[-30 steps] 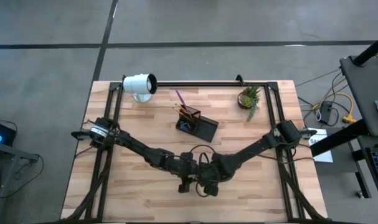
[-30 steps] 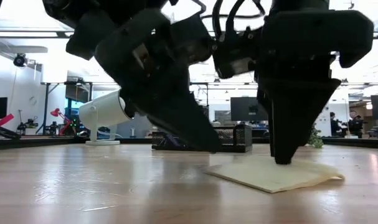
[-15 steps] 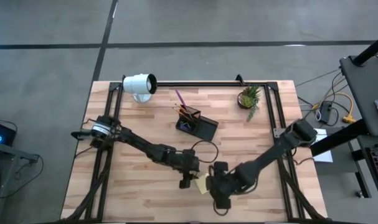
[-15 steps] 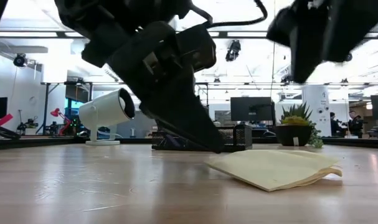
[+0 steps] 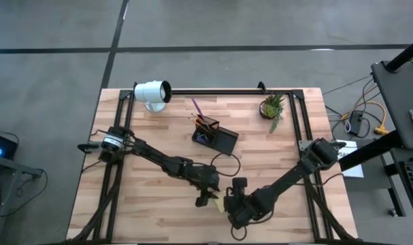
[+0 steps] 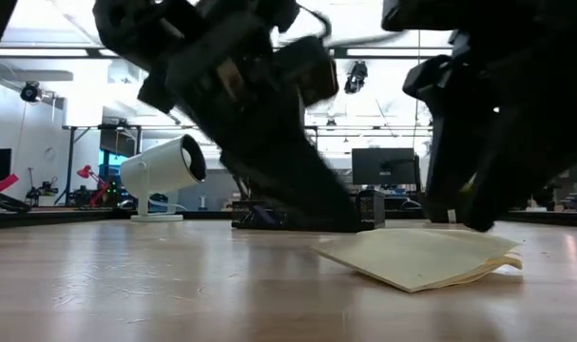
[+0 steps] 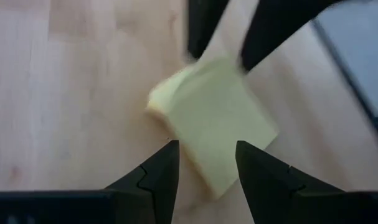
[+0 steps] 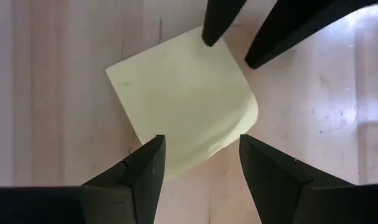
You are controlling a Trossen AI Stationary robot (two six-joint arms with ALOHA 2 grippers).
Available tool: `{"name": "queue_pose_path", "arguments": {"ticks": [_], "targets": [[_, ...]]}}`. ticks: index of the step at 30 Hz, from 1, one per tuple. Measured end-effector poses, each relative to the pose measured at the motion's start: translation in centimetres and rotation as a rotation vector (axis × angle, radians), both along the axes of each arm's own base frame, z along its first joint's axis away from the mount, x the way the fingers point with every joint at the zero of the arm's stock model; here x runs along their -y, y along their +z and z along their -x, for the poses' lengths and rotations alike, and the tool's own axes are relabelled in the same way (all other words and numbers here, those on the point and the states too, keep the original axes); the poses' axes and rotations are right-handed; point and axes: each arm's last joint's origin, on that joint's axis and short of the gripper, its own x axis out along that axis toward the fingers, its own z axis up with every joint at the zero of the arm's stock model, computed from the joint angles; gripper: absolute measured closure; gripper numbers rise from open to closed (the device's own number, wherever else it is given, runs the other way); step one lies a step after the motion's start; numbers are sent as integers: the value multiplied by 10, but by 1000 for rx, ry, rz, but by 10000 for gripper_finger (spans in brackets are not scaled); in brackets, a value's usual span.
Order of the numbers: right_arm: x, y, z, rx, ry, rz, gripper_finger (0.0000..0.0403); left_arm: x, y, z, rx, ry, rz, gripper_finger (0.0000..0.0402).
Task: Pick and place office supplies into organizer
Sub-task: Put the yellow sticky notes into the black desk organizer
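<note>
The table (image 5: 152, 136) carries one white lamp (image 5: 152, 92), one potted plant (image 5: 272, 106) and one black organizer (image 5: 216, 137) (a few pens (image 5: 201, 119) already stand in its tall section). Two arms meet near the front edge over a single yellow sticky-note pad (image 5: 221, 201), which lies flat on the wood, well apart from the organizer. The left claw (image 5: 207, 198) sits at one edge of the pad, fingers partly apart and gripping nothing. The right claw (image 5: 235, 213) hangs over the opposite edge, partly open and empty. With both claws crowding one thin pad, I judge they could collide, or a finger could shove the pad or peel up loose top sheets instead of lifting it whole.
</note>
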Motion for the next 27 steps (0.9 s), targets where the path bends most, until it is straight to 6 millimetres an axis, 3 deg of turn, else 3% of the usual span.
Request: {"name": "queue_pose_path", "arguments": {"ticks": [5,14,27], "targets": [[-3,-2,3,5,13,8,209,-1,-14,-5,-33,7,3,259],[-18,-8,14,17,134,27,209,-2,-17,-12,-45,-66,67,259],[-7,-27,17,67,139,103,209,1,-13,-14,-11,-152,140,259]]}}
